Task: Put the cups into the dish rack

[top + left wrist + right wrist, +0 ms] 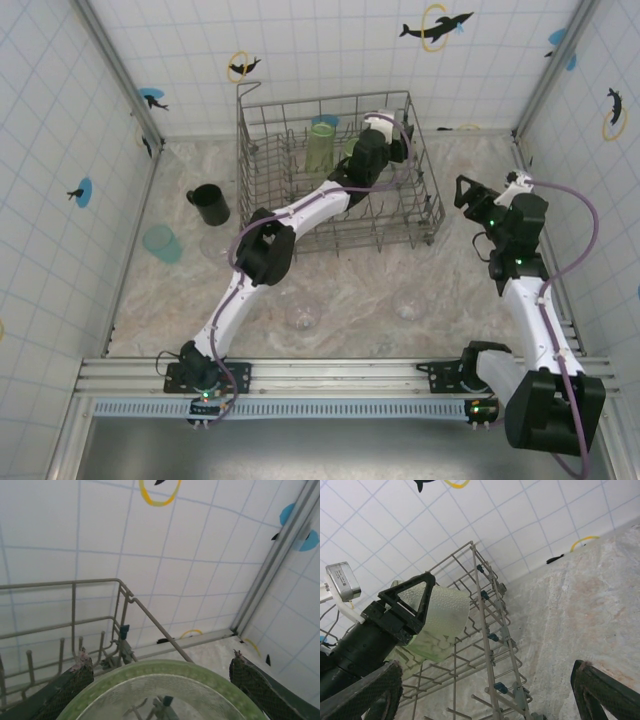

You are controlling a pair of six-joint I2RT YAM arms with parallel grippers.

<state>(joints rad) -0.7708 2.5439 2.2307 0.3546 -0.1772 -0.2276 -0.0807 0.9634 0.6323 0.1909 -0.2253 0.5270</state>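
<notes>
Seen from above, with the far wall at 12 o'clock, the rack stands at 12 o'clock on the table, close to the back wall. The left arm reaches over the rack's near side, and the left claw hangs above the rack's 2 o'clock corner.

The left claw is clamped on a green tumbler. In the left wrist view the tumbler's pale rim spans the gap, and each finger presses its outside. From the right wrist view the same green tumbler hangs tilted just above the rack's wires, inside its right-hand side. Whether it touches the tines cannot be told.

A second green tumbler stands upright inside the rack at about 11 o'clock of the rack's middle.

The right claw sits at 3 o'clock of the rack, apart from it. Its fingers are spread wide with nothing between them.

Other cups are out on the table:
- The black mug is at 9 o'clock of the rack, just beside its left wall.
- The teal cup is at 8 o'clock, farther out.
- One clear cup stands at 6 o'clock, well apart from the rack.
- Another clear cup stands at 5 o'clock, also well apart
</notes>
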